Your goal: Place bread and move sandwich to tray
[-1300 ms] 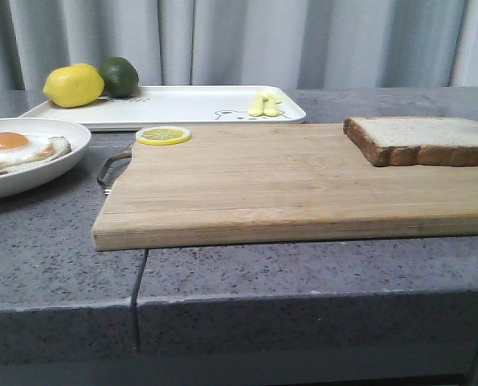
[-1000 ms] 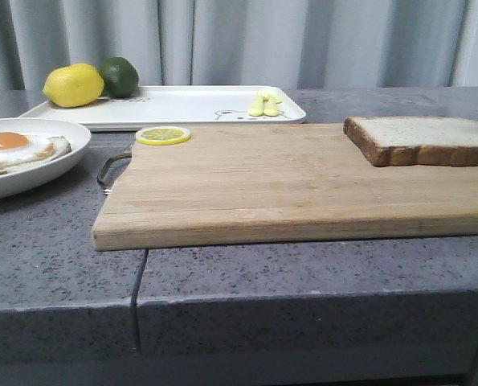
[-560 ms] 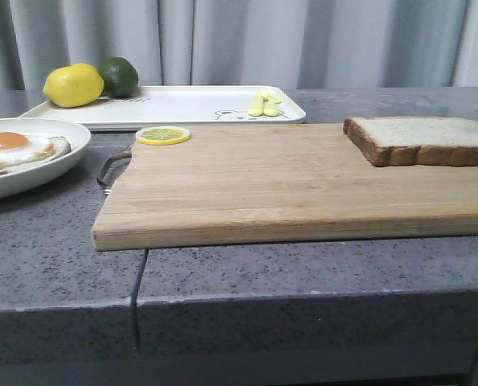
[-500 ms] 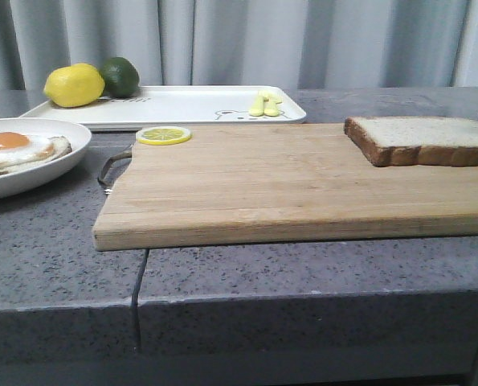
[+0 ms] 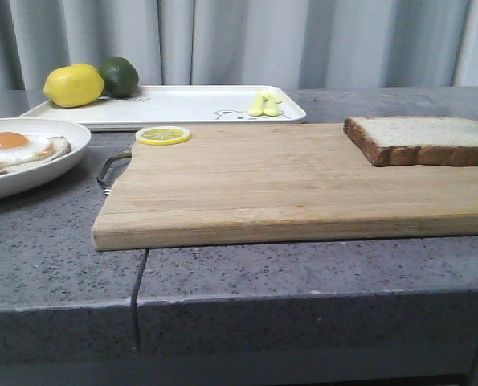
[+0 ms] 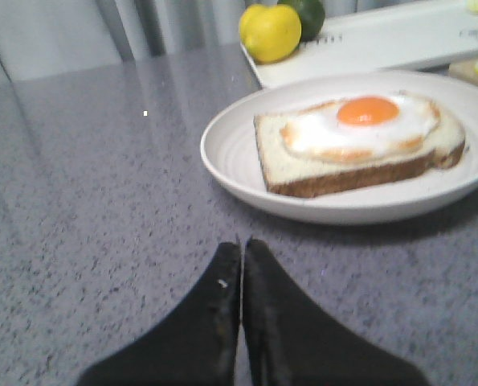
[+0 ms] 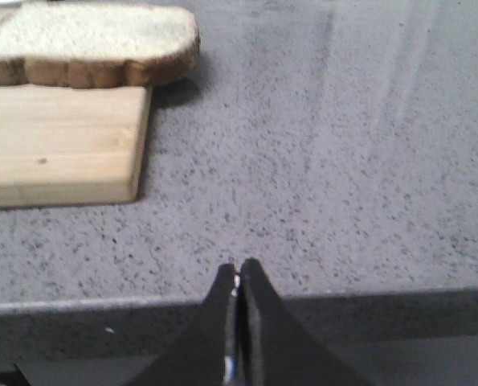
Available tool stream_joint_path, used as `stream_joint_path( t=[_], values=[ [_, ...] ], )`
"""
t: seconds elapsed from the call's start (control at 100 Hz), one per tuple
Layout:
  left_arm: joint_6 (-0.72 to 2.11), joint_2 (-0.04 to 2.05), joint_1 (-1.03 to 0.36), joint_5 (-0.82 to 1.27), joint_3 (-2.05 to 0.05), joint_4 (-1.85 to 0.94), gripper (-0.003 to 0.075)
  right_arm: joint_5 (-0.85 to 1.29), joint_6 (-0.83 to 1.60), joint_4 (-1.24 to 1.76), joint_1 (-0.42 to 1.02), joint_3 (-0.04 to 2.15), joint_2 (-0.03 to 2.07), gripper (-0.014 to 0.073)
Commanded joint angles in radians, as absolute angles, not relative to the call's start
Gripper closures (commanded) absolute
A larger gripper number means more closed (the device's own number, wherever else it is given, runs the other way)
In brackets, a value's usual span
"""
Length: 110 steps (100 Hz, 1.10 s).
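R gripper is pinched shut on nothing, low over bare counter near its front edge; L gripper likewise shut and empty, just short of the plate. Bread lies flat on the board, at the back right corner, one crust edge poking past the board's end. Looks light, soft, squashy, so I'd pinch gently across that overhanging crust, the firmest bit. Sandwich, egg on top w/ yolk exposed, sits on the plate; egg prob slippery, better to lift by the plate rim. Tray is behind the board, w/ lemon & lime on it.
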<state>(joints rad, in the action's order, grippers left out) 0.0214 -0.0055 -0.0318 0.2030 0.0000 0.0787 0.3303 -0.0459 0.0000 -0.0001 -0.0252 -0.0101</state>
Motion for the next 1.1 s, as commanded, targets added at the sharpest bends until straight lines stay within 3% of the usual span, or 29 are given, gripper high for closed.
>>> stream_joint_path(
  t=[0.0, 0.46, 0.66, 0.87, 1.09],
  values=[
    [0.022, -0.035, -0.031, 0.034, 0.015, 0.023, 0.074, 0.204, -0.043, 0.037, -0.008, -0.03, -0.03, 0.0654],
    [0.022, -0.035, -0.029, -0.044, 0.015, 0.042, 0.074, 0.06, -0.043, 0.064, -0.008, -0.03, -0.03, 0.0654],
    [0.022, -0.035, -0.029, -0.185, 0.015, 0.043, 0.074, -0.043, -0.043, 0.064, -0.008, -0.029, -0.03, 0.0654],
    [0.009, -0.035, -0.029, -0.253, -0.008, -0.035, 0.074, 0.012, -0.043, 0.063, -0.008, 0.008, -0.011, 0.0654],
    [0.009, 0.021, -0.029, -0.137, -0.136, -0.092, 0.074, 0.15, -0.043, 0.053, -0.008, 0.141, 0.107, 0.0654]
  ],
)
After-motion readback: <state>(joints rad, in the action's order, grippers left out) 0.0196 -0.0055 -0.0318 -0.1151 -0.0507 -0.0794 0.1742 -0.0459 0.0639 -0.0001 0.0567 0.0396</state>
